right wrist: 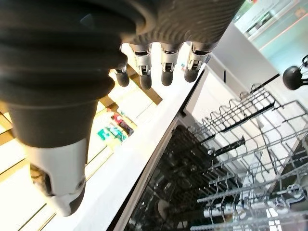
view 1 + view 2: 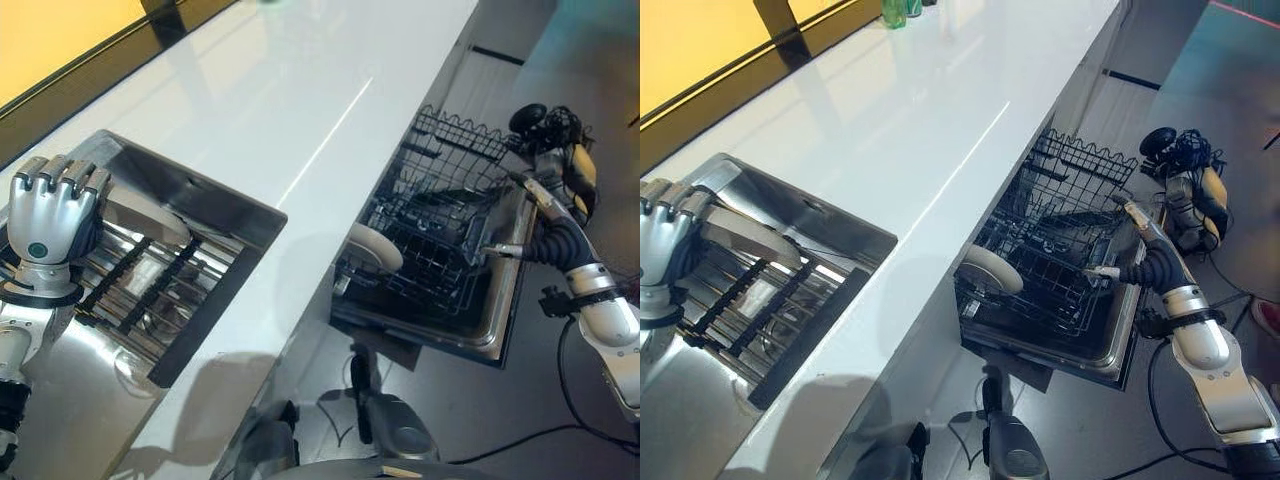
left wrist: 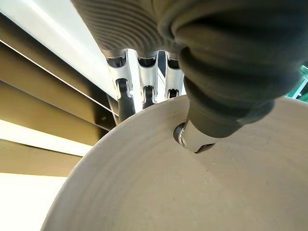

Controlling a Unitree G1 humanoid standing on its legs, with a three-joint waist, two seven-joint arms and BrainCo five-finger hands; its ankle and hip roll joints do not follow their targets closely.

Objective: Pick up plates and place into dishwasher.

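In the steel sink (image 2: 205, 205) at the left, my left hand (image 2: 50, 215) is shut on a pale plate (image 2: 150, 215), which leans tilted over the sink's dark grid. The left wrist view shows the thumb (image 3: 195, 139) pressed on the plate (image 3: 192, 192), with the fingers (image 3: 147, 89) curled behind its rim. A white plate (image 2: 990, 268) stands on edge at the front left of the pulled-out dishwasher rack (image 2: 1070, 215). My right hand (image 2: 1137, 250) hovers at the rack's right side, open, its relaxed fingers (image 1: 166, 72) holding nothing.
A long white countertop (image 2: 300, 90) runs between the sink and the dishwasher. The dishwasher door (image 2: 490, 335) lies open below the rack. A dark and yellowish piece of equipment (image 2: 565, 150) sits on the floor beyond it. Green bottles (image 2: 895, 10) stand at the counter's far end.
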